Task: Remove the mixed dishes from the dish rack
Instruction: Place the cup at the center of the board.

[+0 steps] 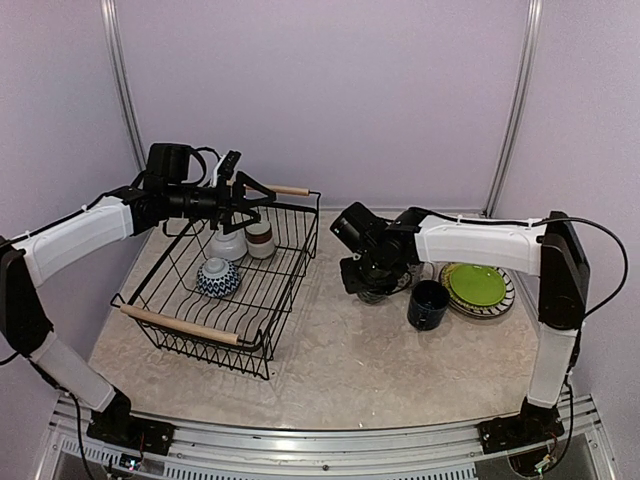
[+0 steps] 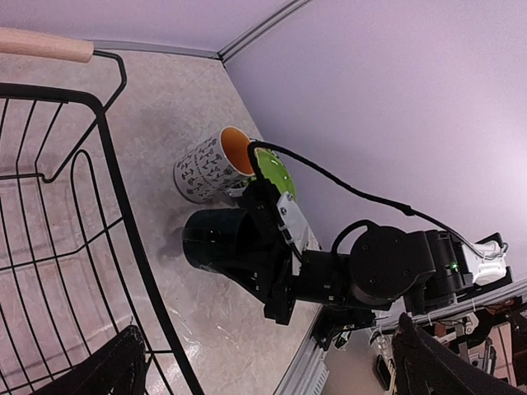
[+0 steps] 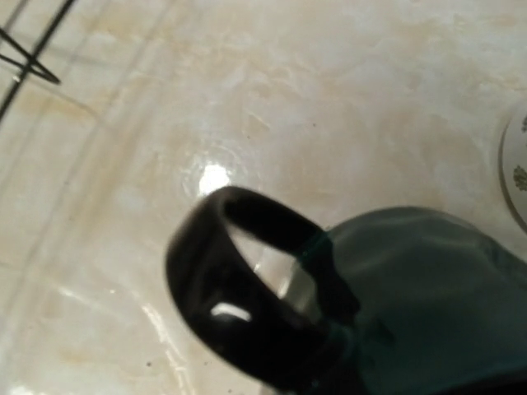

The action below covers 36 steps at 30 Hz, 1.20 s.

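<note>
The dish rack stands at the left, and its black wires fill the left part of the left wrist view. Inside it are a blue patterned small bowl, a white cup and a small banded cup. My left gripper hovers open over the rack's far end, its fingertips wide apart and empty. My right gripper is low over the table right of the rack, shut on a dark mug. That mug's handle sits close in the right wrist view, with the fingers themselves hidden.
A second dark mug stands upright on the table beside a lime green plate stacked on a striped plate. A patterned white mug with an orange inside stands behind the held mug. Purple walls close in on three sides.
</note>
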Motion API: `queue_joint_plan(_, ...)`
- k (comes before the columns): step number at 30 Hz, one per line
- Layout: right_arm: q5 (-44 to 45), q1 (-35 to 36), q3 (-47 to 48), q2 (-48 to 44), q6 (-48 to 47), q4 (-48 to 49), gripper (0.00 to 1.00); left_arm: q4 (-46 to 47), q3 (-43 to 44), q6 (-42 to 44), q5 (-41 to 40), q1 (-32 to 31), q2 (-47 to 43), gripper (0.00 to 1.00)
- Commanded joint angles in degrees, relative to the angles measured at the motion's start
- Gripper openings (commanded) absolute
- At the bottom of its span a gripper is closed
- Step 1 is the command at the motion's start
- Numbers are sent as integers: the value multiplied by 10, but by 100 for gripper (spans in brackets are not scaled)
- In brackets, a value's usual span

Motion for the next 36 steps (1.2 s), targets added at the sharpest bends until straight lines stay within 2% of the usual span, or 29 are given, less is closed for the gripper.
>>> queue_joint_plan(1, 6, -20, 48, 32, -29, -47, 0, -10, 19, 16, -9, 3, -19, 99)
queue_joint_plan(11, -21, -53, 26, 52, -32, -52, 0, -14, 22, 17, -6, 4, -19, 99)
queue_joint_plan(14, -24, -58, 12, 50, -31, -46, 3, -17, 23, 18, -8, 4, -17, 99)
queue_joint_plan(22, -24, -59, -3, 41, -30, -38, 28, -70, 40, 48, -83, 4, -21, 99)
queue_joint_plan(26, -24, -52, -12, 13, -36, -20, 42, -111, 57, 66, -139, 6, -15, 99)
queue_joint_plan(30, -16, -42, -16, -13, -41, -9, 57, -132, 68, 77, -162, 12, -5, 99)
queue_joint_plan(36, 9, -15, -37, -59, -48, 13, 75, -176, 95, 114, -220, 17, 29, 99)
